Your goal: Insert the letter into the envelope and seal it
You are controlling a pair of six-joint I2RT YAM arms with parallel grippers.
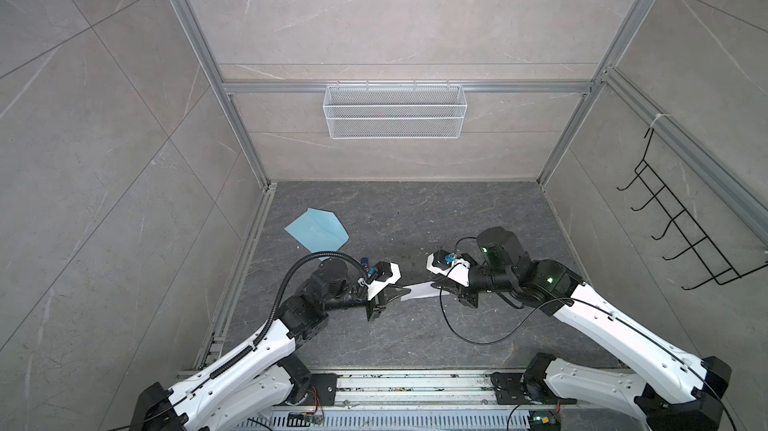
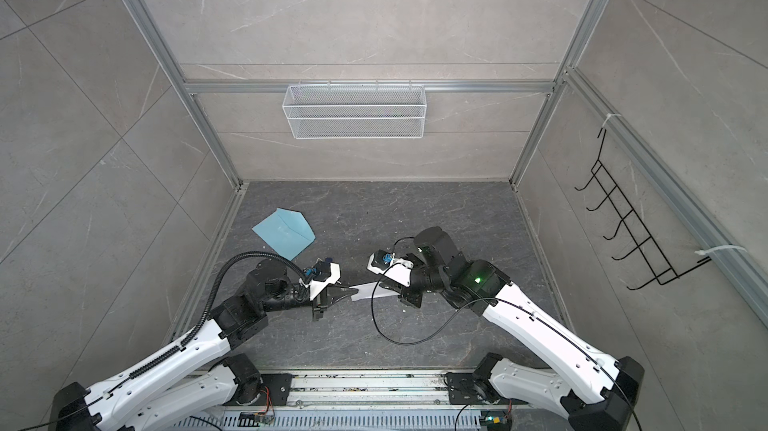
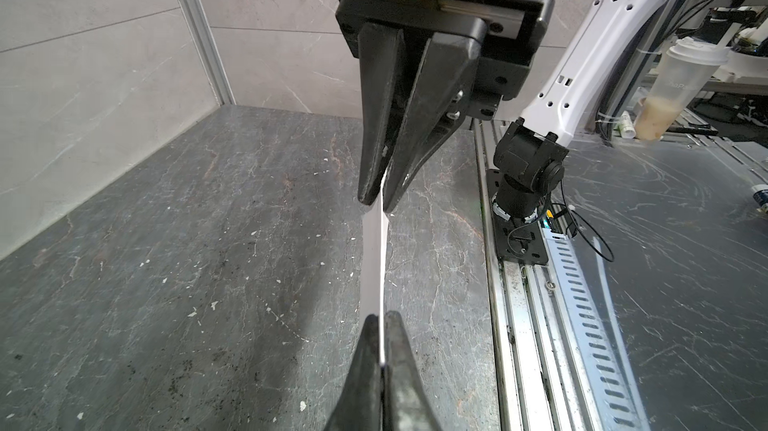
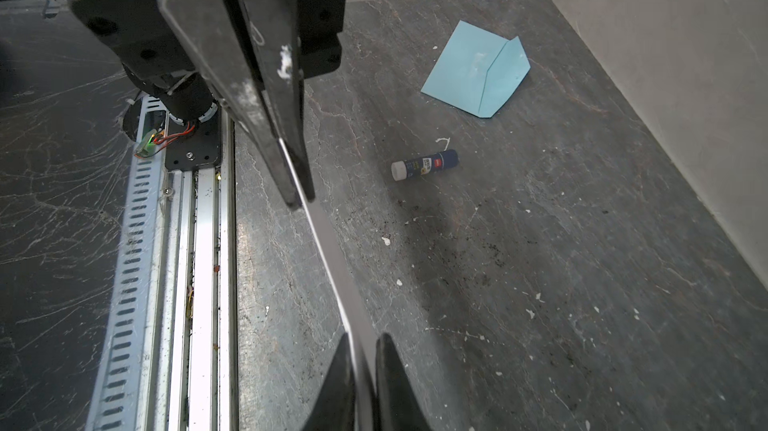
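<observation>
Left gripper (image 3: 381, 318) and right gripper (image 3: 377, 200) both pinch the thin white letter (image 3: 374, 262). The flat blue envelope (image 1: 318, 231) is near the desk's (image 1: 436, 217) far-left corner, with a stubby glue stick (image 4: 424, 163) close by.

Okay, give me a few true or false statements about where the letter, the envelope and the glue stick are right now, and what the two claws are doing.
1. The left claw and the right claw each pinch one end of the letter. True.
2. The letter is already inside the envelope. False: it is held between the claws, and the envelope lies apart from it on the table.
3. The envelope's pointed flap is open. True.
4. The glue stick stands upright. False: it lies on its side on the table.
</observation>
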